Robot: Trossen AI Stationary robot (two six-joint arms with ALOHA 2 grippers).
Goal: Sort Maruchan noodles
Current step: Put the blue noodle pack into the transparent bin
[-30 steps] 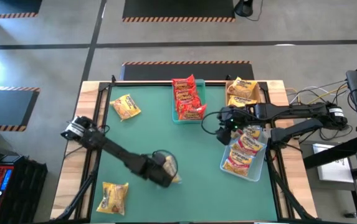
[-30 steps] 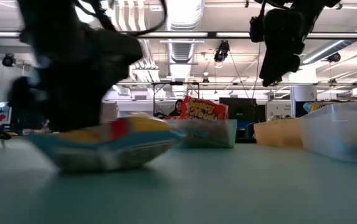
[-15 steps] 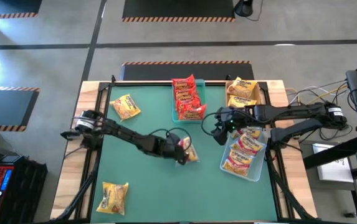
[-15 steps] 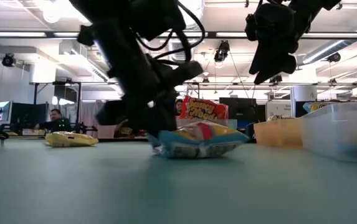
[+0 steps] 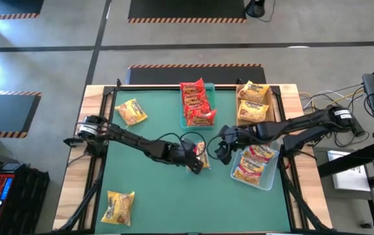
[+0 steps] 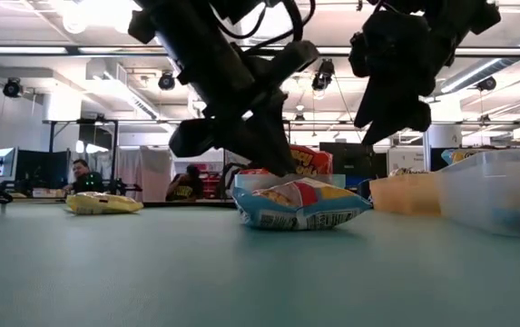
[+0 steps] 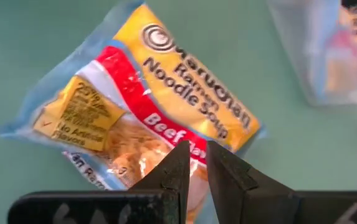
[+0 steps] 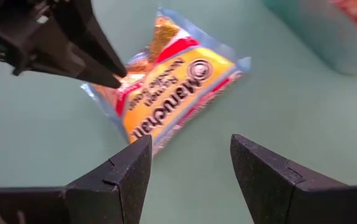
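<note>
Yellow-red packet (image 5: 202,155) lies flat mid-mat; left gripper (image 5: 195,162), fingers closed and empty, rests its tip on it, apparently pushing it toward open, empty right gripper (image 5: 220,150) beside the clear tray (image 5: 240,179).

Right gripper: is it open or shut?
Open: the right gripper's two fingers stand apart, nothing between them, facing the beef packet.

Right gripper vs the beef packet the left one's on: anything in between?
Nothing. In the right wrist view only bare green mat lies between the open right gripper and the beef packet. The shut left gripper touches its far edge.
</note>
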